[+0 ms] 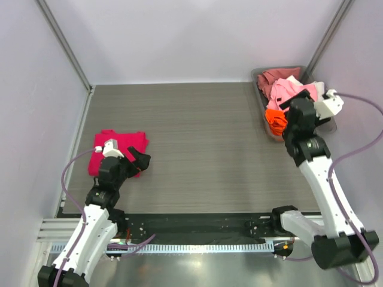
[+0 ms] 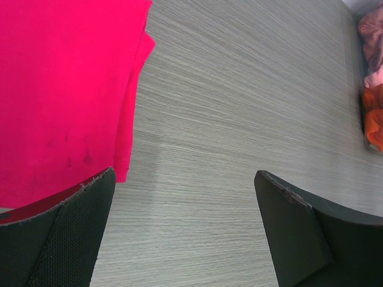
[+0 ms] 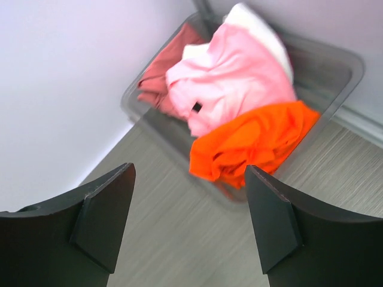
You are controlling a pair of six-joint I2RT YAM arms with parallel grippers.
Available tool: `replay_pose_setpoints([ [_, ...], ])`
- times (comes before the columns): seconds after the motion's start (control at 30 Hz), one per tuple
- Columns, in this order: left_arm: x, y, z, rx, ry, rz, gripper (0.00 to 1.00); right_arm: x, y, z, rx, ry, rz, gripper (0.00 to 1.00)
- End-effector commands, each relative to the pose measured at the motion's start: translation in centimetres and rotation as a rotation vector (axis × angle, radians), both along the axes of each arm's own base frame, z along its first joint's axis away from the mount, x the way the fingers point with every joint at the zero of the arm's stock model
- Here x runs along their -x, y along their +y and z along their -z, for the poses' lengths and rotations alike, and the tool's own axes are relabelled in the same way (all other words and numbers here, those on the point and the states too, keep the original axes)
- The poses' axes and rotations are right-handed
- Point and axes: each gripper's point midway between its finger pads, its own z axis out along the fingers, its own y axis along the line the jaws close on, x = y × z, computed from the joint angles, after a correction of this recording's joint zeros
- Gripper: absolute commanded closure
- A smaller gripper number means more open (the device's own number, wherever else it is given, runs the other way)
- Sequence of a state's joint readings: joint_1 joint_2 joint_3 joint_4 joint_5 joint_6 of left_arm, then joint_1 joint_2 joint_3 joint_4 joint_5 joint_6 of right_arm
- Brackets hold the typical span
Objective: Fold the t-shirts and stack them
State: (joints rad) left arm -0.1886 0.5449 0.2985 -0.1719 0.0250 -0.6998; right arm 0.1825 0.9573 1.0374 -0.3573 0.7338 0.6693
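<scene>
A folded magenta-red t-shirt (image 1: 122,143) lies flat at the table's left side; it fills the left of the left wrist view (image 2: 60,95). My left gripper (image 1: 141,160) is open and empty at the shirt's near right corner, a hand's width above the table (image 2: 185,197). A grey bin (image 1: 274,134) at the far right holds crumpled t-shirts: orange (image 3: 257,140), light pink (image 3: 233,78), dusty rose (image 3: 164,84) and a bit of white (image 3: 257,24). My right gripper (image 1: 293,113) is open and empty, moving fast high above the bin's t-shirts (image 3: 188,179).
The grey wood-grain table (image 1: 203,137) is walled by white panels at the back and sides. A metal rail and black strip run along the near edge (image 1: 197,224). Purple cables loop off both arms.
</scene>
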Motion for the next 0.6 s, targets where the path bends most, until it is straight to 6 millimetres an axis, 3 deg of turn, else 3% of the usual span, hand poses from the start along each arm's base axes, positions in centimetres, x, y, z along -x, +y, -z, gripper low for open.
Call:
replay_pose_setpoints([
  [0.0, 0.1, -0.5, -0.5, 0.012, -0.030, 0.030, 0.00, -3.2, -2.1, 2.2, -0.019, 0.123, 0.084, 0.22],
  [0.03, 0.1, -0.4, -0.6, 0.010, -0.032, 0.026, 0.01, -4.2, -3.0, 1.0, -0.038, 0.099, 0.105, 0.23],
  [0.07, 0.1, -0.4, -0.6, 0.010, -0.032, 0.023, 0.01, -5.2, -3.5, 1.4, -0.039, 0.119, 0.112, 0.23],
  [0.1, 0.1, -0.3, -0.6, 0.006, -0.030, 0.018, 0.00, -6.9, -3.6, 2.9, -0.043, 0.169, 0.109, 0.23],
  [0.17, 0.1, -0.3, -0.5, 0.007, -0.028, 0.019, 0.00, -8.6, -5.2, 2.6, -0.059, 0.172, 0.137, 0.23],
  [0.2, 0.1, -0.3, -0.4, 0.007, -0.025, 0.020, 0.01, -10.1, -5.5, 4.6, -0.065, 0.221, 0.137, 0.23],
  [0.27, 0.0, -0.3, -0.4, 0.007, -0.023, 0.017, 0.00, -11.6, -7.0, 4.4, -0.072, 0.219, 0.164, 0.23],
  [0.43, -0.1, -0.4, -0.2, 0.008, -0.009, 0.022, 0.01, -16.9, -8.8, 8.2, -0.118, 0.290, 0.131, 0.24],
  [0.53, -0.1, -0.5, -0.3, 0.009, -0.012, 0.028, 0.01, -18.6, -10.1, 8.9, -0.141, 0.281, 0.160, 0.24],
  [0.57, 0.0, -0.6, -0.2, 0.009, -0.011, 0.032, 0.00, -19.5, -10.4, 10.7, -0.152, 0.309, 0.163, 0.24],
])
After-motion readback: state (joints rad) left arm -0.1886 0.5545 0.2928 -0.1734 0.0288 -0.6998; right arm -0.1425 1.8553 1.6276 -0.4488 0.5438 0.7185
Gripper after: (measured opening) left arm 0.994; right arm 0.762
